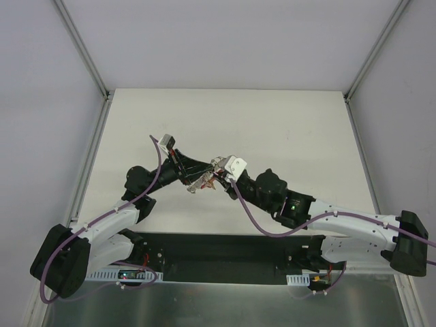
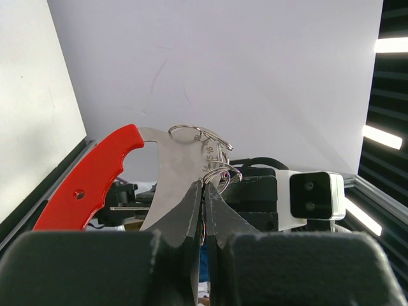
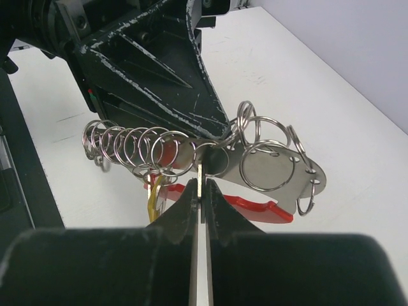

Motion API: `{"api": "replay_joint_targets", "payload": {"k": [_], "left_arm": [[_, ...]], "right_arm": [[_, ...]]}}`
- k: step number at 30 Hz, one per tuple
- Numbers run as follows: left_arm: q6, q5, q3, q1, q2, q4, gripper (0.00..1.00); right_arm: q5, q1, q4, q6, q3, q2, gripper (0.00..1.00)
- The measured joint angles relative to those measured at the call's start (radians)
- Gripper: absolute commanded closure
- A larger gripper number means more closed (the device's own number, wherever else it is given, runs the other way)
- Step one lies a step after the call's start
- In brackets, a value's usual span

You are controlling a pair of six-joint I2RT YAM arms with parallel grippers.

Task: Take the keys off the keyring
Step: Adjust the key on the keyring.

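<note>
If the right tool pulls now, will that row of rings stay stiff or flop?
Likely floppy: the rings are separate loops threaded through holes in the plate, so they should swing but stay in a row. The plate, held by the left tool, looks rigid. The key in the right tool is pinched edge-on and may slip.

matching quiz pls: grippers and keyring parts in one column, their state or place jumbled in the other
Things:
1. left gripper
2. right gripper
3. curved red plastic handle
4. row of silvery wire rings

States:
a. shut on a thin silvery key, edge-on
b. shut on the flat silvery metal plate
c. threaded through holes in the plate
d. joined to the plate's edge

Pairs: 1-b, 2-a, 3-d, 4-c
</note>
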Motion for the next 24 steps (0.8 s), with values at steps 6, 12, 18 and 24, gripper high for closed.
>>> {"api": "replay_joint_targets", "payload": {"k": [6, 12, 18, 24], "left_arm": [[0.000, -0.002, 0.000, 0.002, 0.003, 0.011, 1.00], [-0.002, -0.003, -0.006, 0.006, 0.014, 0.024, 1.00], [-0.010, -0.010, -0.016, 0.006, 0.027, 0.045, 1.00], [-0.020, -0.010, -0.016, 0.006, 0.029, 0.058, 1.00]], "right_arm": [[0.014, -0.009, -0.003, 0.016, 0.000, 0.000, 0.99], [0.030, -0.020, -0.004, 0.029, 0.000, 0.000, 0.99], [0.037, -0.028, -0.008, 0.042, 0.000, -0.001, 0.99], [0.049, -0.035, -0.012, 0.048, -0.002, -0.016, 0.99]]}}
